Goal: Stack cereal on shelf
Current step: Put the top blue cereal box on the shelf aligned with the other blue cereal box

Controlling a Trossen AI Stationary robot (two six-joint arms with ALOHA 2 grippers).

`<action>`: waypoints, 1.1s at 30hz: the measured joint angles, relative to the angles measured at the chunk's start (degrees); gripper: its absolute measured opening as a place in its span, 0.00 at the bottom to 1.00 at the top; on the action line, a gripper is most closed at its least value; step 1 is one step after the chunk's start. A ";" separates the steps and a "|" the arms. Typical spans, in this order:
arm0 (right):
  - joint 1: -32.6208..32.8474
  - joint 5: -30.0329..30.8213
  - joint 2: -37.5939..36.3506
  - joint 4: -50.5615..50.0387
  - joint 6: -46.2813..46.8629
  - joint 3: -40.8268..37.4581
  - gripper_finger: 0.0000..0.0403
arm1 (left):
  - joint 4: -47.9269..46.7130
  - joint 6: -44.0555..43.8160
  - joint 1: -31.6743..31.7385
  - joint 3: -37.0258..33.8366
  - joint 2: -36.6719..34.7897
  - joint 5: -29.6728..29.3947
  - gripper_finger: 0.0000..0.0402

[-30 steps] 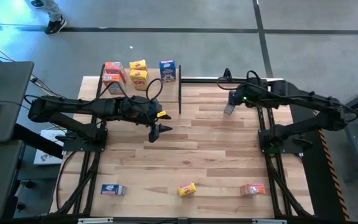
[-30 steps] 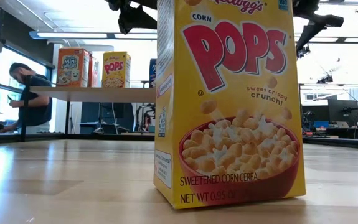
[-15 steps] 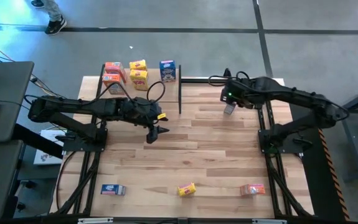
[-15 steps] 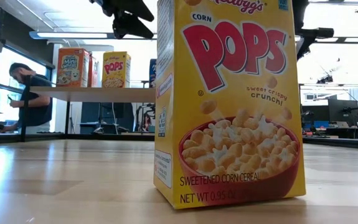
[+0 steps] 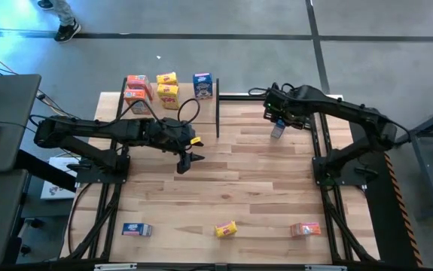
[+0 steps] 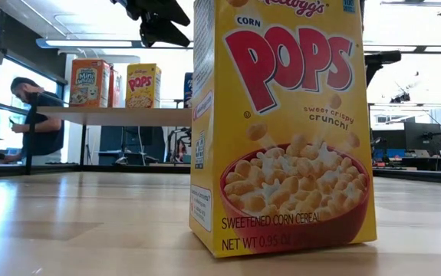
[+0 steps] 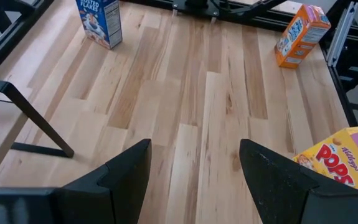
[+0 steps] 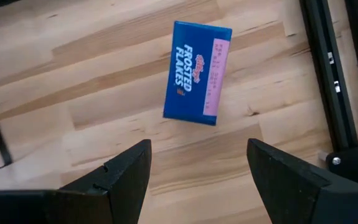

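Change vs. the earlier frames: the left gripper (image 5: 185,163) sits as it did half a sec ago, jaws apart and empty, over bare planks left of table (image 5: 261,181) centre. The right gripper (image 5: 276,120) has come down lower and turned a little; it hangs jaws apart, nothing between them, above a blue Frosted Flakes box (image 8: 197,73) lying on the tabletop at far right. Boxes unmoved.

Left to right, high view:
- Shelf (image 5: 144,114) at far left, black-framed. On it: two orange-red Mini-Wheats boxes (image 5: 135,88), two yellow Corn Pops boxes (image 5: 168,88), then one blue box (image 5: 202,86) upright at its right end.
- Near edge of table: a second blue box (image 5: 136,229) near left, a third yellow Corn Pops box (image 5: 225,229) near centre, an orange-red box (image 5: 305,229) near right.

Hidden or unclear:
- Low view: the near Corn Pops box fills most of the frame, top cut off; it masks the right half of the shelf and table. Behind it only a sliver of the blue shelf box shows.
- Left wrist view: the near Corn Pops box is cut by the frame edge.
- High view: the right arm covers most of the box beneath it; its label reads only in the right wrist view.
- Person (image 6: 40,123) in the room beyond, far left, partly behind a shelf post.
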 joint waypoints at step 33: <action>-7.82 -2.18 11.05 3.34 -5.38 -0.02 0.64 | -0.02 1.00 0.00 0.00 0.00 0.00 0.58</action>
